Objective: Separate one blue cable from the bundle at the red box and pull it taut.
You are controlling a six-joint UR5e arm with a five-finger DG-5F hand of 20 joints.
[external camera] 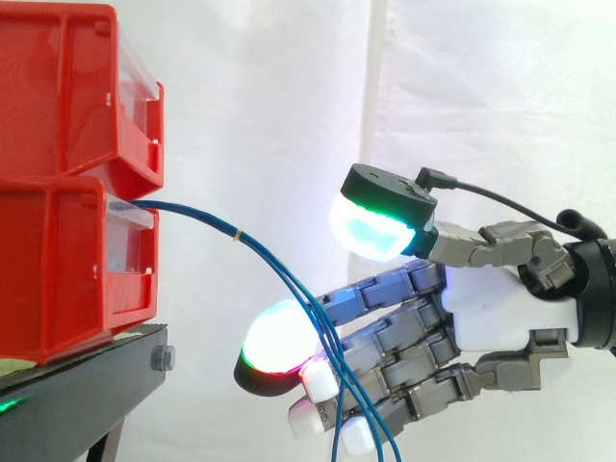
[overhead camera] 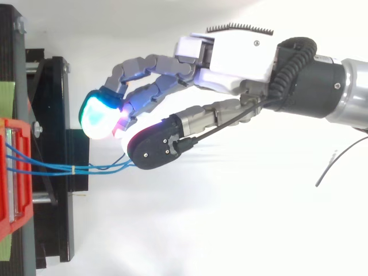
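A bundle of thin blue cables [external camera: 192, 212] comes out of the lower red box [external camera: 58, 269] and is held together by a small pale tie [external camera: 237, 234]. Past the tie the strands spread and droop down to the right. There they cross in front of the fingers [external camera: 385, 337] of my hand [external camera: 491, 318], which reaches in from the right, open. The thumb pad [external camera: 371, 226] glows cyan and green well above the strands, apart from them. In the top view the blue cables [overhead camera: 52, 168] run from the red box [overhead camera: 11, 172] and vanish under the hand [overhead camera: 230, 63].
A second red bin [external camera: 67, 87] sits stacked on the lower one. Both rest on a black stand [external camera: 77, 395] at the left, with a white curtain behind. Open space lies below and to the right of the stand.
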